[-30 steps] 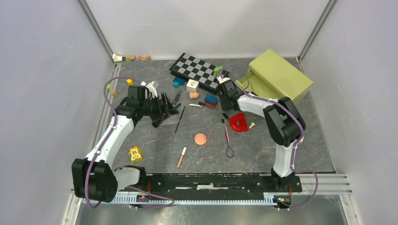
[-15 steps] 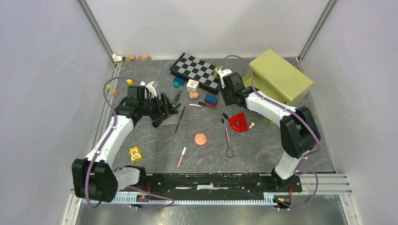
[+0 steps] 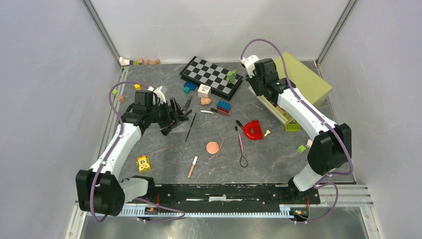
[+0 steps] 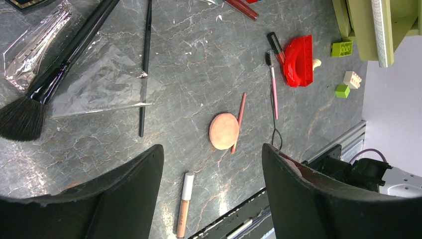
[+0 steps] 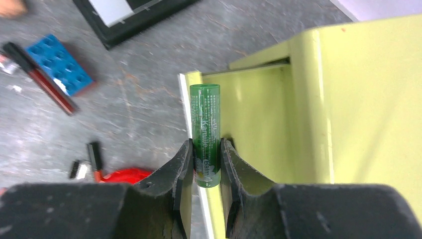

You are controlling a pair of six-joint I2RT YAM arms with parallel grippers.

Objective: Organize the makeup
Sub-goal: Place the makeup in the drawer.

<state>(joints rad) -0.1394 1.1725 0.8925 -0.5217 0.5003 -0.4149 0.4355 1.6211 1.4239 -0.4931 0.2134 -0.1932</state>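
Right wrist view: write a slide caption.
Right end effector grips a green balm tube above the edge of the yellow-green box.

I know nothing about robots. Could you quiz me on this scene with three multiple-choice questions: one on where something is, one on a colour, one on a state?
1. Where is the green tube?
A. Lying loose, untouched
B. Clamped in the right gripper, at the open drawer of the yellow-green box
C. Shut away out of sight

2. What colour is the round puff?
A. Blue
B. White
C. Peach

3. How does the left gripper stand?
A. Open and empty
B. Shut tight on nothing
C. Clamped on something

Answers:
1. B: the right wrist view shows both fingers pressing the tube's sides beside the drawer's edge.
2. C: it lies peach against the grey table.
3. A: its fingers stand wide apart with only table between them.
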